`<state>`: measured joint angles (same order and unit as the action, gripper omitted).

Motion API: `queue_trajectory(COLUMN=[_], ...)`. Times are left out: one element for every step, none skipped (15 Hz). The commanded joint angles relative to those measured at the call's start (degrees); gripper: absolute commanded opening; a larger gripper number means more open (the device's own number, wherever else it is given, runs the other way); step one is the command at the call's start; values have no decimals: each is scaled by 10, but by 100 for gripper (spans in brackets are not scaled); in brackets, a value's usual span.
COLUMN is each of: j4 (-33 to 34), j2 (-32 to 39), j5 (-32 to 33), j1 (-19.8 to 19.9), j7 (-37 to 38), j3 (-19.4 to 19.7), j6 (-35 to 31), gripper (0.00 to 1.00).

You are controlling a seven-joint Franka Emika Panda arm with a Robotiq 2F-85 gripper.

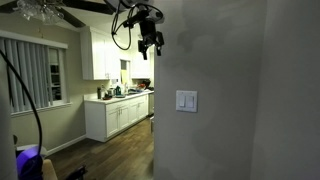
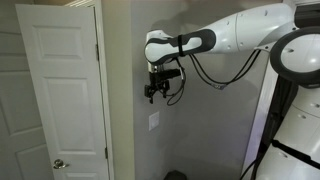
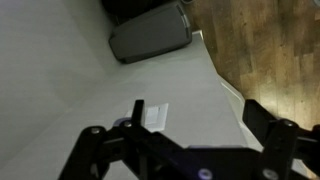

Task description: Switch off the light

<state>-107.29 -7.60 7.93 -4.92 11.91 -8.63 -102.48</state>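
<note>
End effector point(image 2: 155, 93) hangs above the light switch point(image 2: 153, 121) on the grey wall point(image 2: 125, 60), not touching it. Fingers are spread wide, released. White door point(image 2: 60, 90) is off beside the switch.

No writing, brand, number or sign can be read in any view; the white switch plate point(image 1: 186, 101) on the grey wall point(image 1: 230, 60) is blank, the white door point(image 2: 60, 90) bears no lettering, and the robot arm point(image 2: 235, 35) shows no legible marking at this size
</note>
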Motion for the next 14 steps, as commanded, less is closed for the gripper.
queue_trajectory(j4=[-11, -4, -7, -14, -16, -21, -25, -30, -31, -31, -30, -24, -24, -24], j2=[19, 27, 29, 31, 34, 38, 42, 48, 53, 58, 62, 59, 62, 63], j5=[19, 7, 9, 7, 7, 3, 1, 0, 0, -11, -16, 1, 1, 1], j1=[9, 11, 12, 15, 16, 19, 20, 22, 23, 26, 27, 21, 21, 21], j7=[-9, -16, -20, -26, -28, -34, -38, -43, -46, -54, -58, -31, -31, -31], j3=[19, 26, 32, 39, 44, 49, 54, 58, 62, 67, 69, 64, 65, 65], j6=[-71, -45, -45, -35, -32, -36, -41, -51, -56, -60, -56, -44, -44, -44], gripper=[100, 100, 100, 100, 100, 100, 100, 100, 100, 100, 100, 100, 100, 100])
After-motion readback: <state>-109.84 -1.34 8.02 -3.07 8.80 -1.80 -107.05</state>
